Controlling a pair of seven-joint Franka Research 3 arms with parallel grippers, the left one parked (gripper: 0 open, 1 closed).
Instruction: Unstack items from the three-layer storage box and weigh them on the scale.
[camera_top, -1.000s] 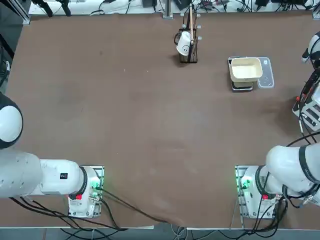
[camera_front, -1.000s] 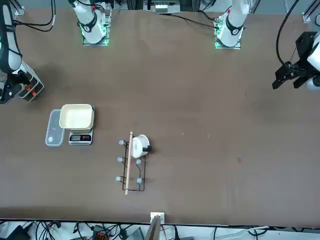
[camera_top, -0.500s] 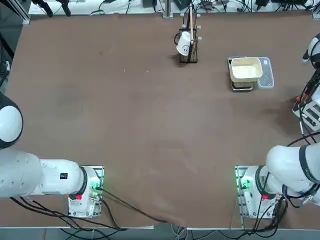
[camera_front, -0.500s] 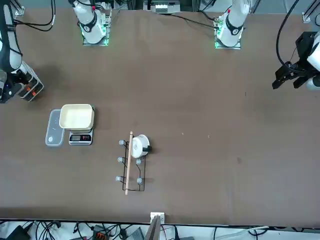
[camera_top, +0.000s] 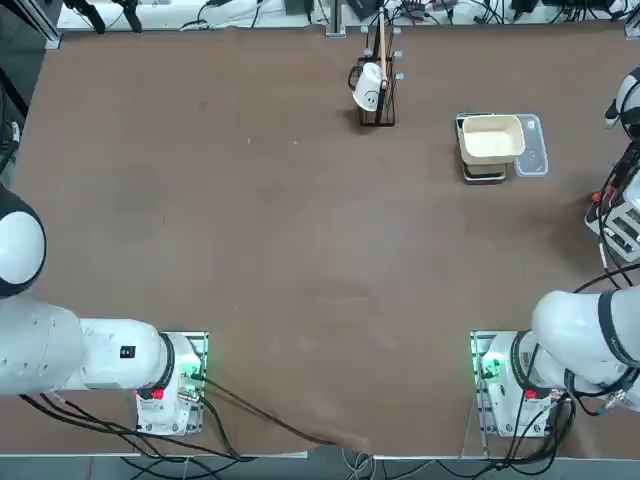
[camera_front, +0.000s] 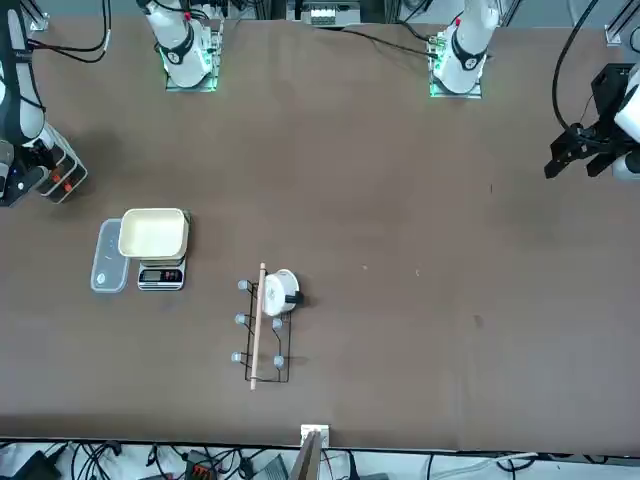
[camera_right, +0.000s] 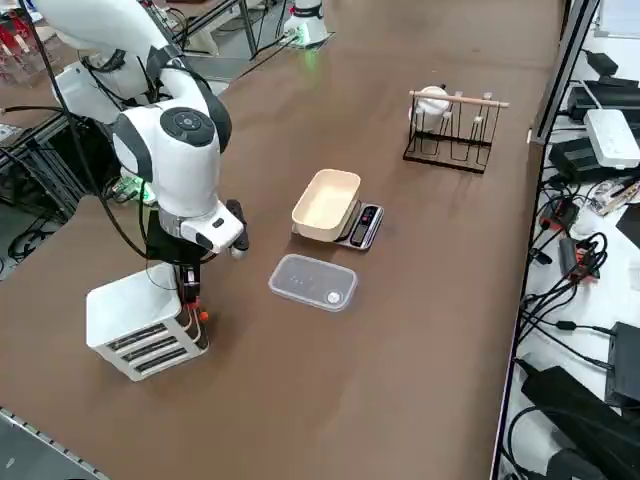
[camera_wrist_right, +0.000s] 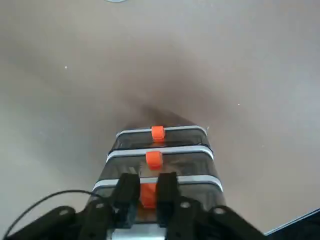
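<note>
Top view and front view look all but unchanged from a second ago: the scale (camera_top: 486, 150), its cream tray (camera_top: 491, 137), the clear bluish plate (camera_top: 533, 147) and the cup stand (camera_top: 377, 75) with its white cup (camera_top: 368, 88) sit where they were, and the working arm has barely stirred at the table's right edge.

From the right side, that arm arches over from its base, elbow high, wrist bent so the hand points straight down onto the near front corner of the three-layer storage box (camera_right: 135, 318). The right gripper (camera_wrist_right: 147, 192) has its two black fingers drawn close together around the orange tab (camera_wrist_right: 148, 195) of the topmost drawer, pinching it, as the wrist camera shows.

The box stands upright at the table's right edge, well apart from the scale. Its three drawers are stacked vertically, each with an orange tab on the same face, the tabs in a line one above another. Its long side runs along the table edge, drawer fronts facing towards the scale's side of the table. The items themselves cannot be made out.
</note>
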